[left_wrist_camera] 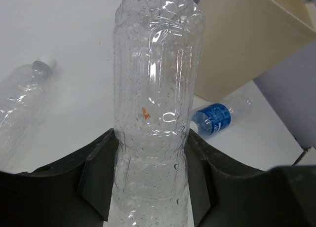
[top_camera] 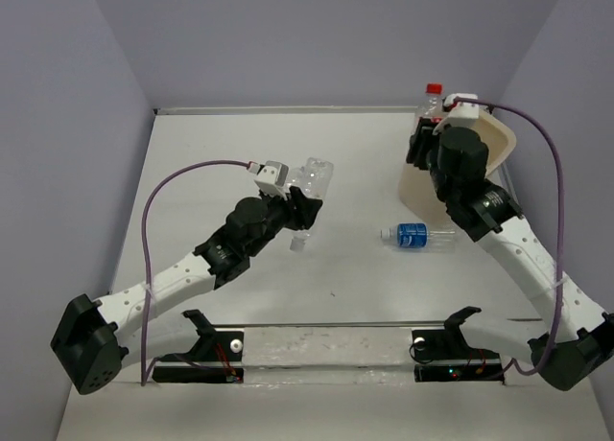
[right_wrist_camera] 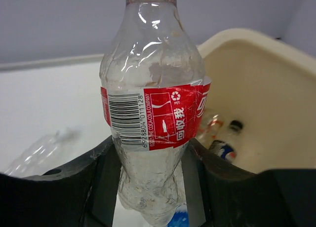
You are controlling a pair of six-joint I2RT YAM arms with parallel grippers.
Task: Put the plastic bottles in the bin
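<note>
My left gripper [left_wrist_camera: 152,143] is shut on a clear, unlabelled plastic bottle [left_wrist_camera: 155,89] beaded with droplets, held above the table left of centre [top_camera: 315,175]. My right gripper [right_wrist_camera: 152,153] is shut on a red-labelled, red-capped bottle [right_wrist_camera: 153,113], held upright just left of the cream bin [top_camera: 484,144]. The bin's mouth [right_wrist_camera: 276,54] faces this wrist view, and a few bottles [right_wrist_camera: 224,138] lie inside. A blue-labelled bottle [top_camera: 414,235] lies on the table between the arms, below the bin. Another clear bottle with a white cap [left_wrist_camera: 29,89] lies on the table in the left wrist view.
Grey-lilac walls close the table on the left, back and right, and the bin stands close to the right wall. Two black mounts [top_camera: 206,337] [top_camera: 451,337] sit on a rail at the near edge. Purple cables [top_camera: 552,163] loop above each arm.
</note>
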